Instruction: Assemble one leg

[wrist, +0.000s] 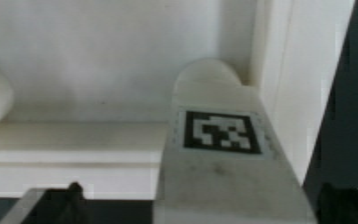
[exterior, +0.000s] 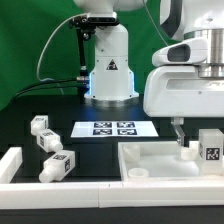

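A white leg with a square tag stands on the large white tray-like panel, at the exterior view's right. In the wrist view the leg runs out from between my fingers towards a walled corner of the panel. My gripper straddles the leg. One finger stands clearly apart from the leg with bare panel showing in the gap. The other finger is close beside it. The gripper is open.
Three more loose legs lie on the black table at the exterior view's left. The marker board lies mid-table. A white block sits at the front left. The arm's base stands behind.
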You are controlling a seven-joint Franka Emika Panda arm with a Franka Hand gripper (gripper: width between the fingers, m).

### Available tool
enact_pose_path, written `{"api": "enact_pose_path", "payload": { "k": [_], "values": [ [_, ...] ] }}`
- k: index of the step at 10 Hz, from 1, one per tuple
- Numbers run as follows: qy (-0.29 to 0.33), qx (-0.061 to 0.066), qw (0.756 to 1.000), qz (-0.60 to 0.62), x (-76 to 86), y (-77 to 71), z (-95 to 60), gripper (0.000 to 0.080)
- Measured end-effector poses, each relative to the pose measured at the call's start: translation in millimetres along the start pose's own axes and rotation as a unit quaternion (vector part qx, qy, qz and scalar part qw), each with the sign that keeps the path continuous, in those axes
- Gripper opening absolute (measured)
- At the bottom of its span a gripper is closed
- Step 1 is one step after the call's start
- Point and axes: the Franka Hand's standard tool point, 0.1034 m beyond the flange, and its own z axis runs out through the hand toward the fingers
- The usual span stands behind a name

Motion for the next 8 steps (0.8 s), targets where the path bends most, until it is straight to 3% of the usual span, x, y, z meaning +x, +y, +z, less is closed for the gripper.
{"api": "enact_pose_path", "payload": {
  "k": [1,3,6,8],
  "values": [
    [0.0,0.0,1.0,0.02,-0.1,-0.2,0.0,0.0519],
    [0.0,0.001,0.996,0.094,-0.2,-0.6,0.1,0.0285],
    [0.004,-0.012,0.963,0.271,-2.9,-2.7,0.6,0.0285],
    [0.004,-0.009,0.918,0.395,-2.8,0.9,0.9,0.0285]
  ]
}}
